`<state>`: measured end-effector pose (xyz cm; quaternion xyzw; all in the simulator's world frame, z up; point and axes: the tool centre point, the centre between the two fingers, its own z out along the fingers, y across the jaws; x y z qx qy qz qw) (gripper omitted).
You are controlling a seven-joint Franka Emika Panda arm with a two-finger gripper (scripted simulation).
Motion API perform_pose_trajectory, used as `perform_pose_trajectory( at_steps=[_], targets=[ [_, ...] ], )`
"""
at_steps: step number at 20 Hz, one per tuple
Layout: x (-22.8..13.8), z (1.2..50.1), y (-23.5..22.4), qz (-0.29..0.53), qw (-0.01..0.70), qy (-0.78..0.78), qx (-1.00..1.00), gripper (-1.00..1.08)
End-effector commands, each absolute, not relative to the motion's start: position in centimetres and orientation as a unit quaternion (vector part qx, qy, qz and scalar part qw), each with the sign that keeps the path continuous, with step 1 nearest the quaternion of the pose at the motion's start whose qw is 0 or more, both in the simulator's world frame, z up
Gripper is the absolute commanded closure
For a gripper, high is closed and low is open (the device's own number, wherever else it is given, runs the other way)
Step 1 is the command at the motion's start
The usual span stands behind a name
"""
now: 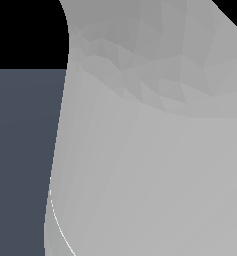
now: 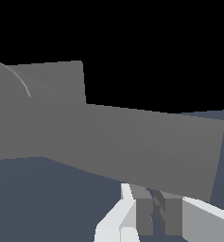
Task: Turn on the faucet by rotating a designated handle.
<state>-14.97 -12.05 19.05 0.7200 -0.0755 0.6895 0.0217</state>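
Note:
In the wrist view the handle [image 2: 146, 146] is a long matte grey bar crossing the picture. It grows from the faucet [image 2: 42, 90], whose grey block and curved ring edge show at one end. My gripper [image 2: 159, 202] sits right by the long edge of the bar, near its free end [image 2: 216, 156]. Its two grey pads [image 2: 145, 212] stand close together with only a thin dark slit between them and nothing held. The fingertips reach the bar's edge; I cannot tell if they touch it. The gripper does not show in the exterior view.
A pale grey faceted surface [image 1: 155, 150], very close to the camera, fills most of the exterior view; I cannot tell what it belongs to. Dark blue-grey floor [image 1: 20, 160] shows on the exterior view's left and around the gripper [image 2: 47, 203].

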Motion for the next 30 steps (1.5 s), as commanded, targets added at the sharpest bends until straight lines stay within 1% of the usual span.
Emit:
perform_pose_trajectory(
  at_steps=[1,30],
  targets=[
    [-14.8,20.6,-12.3,0.697,0.023,-0.073,0.713,1.08],
    [-14.7,29.8,-14.0,0.706,0.032,-0.062,0.705,1.08]
  ],
)
